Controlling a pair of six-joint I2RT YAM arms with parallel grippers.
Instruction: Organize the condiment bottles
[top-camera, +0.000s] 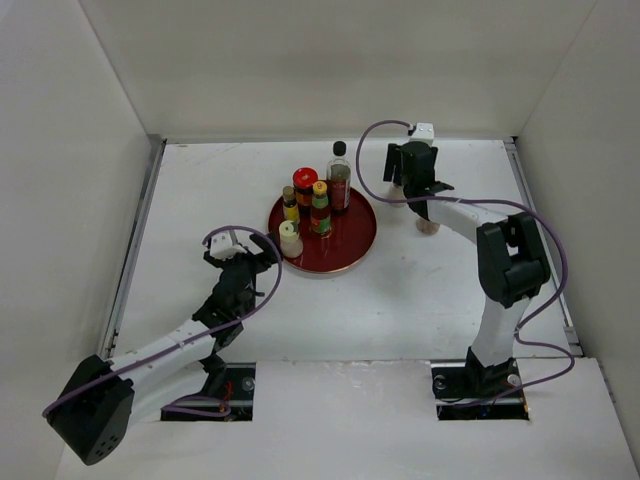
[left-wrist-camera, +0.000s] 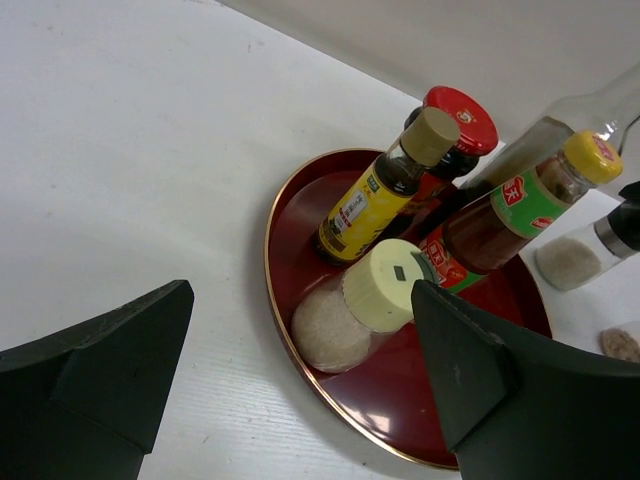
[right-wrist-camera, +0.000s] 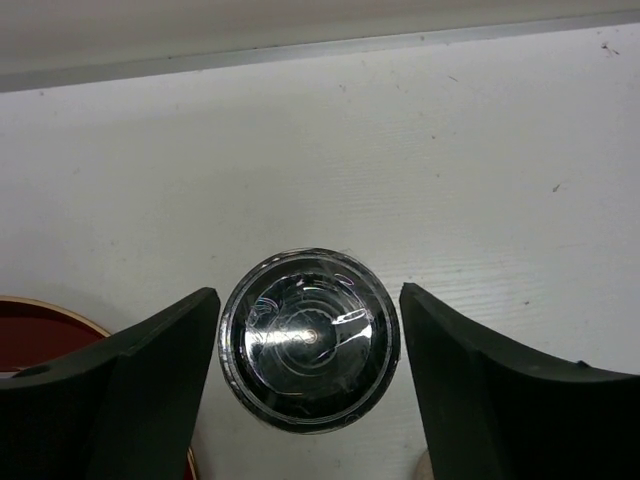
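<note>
Top external view: 5 condiment bottles (top-camera: 320, 208) stand on the round red tray (top-camera: 350, 255). At the tray's left rim the left gripper (top-camera: 248, 255) is spread wide, empty, just beside the cream-capped jar (top-camera: 290, 238). Right of the tray, the right gripper (top-camera: 415, 185) closely flanks a shiny-lidded jar (right-wrist-camera: 310, 338); whether it clamps cannot be told. A pink-capped jar (top-camera: 428, 226) stands near.

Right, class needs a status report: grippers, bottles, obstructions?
Left gripper open beside tray. Right gripper straddling grey-cap jar, grip unclear. Five bottles on tray. Nothing blocking.
</note>
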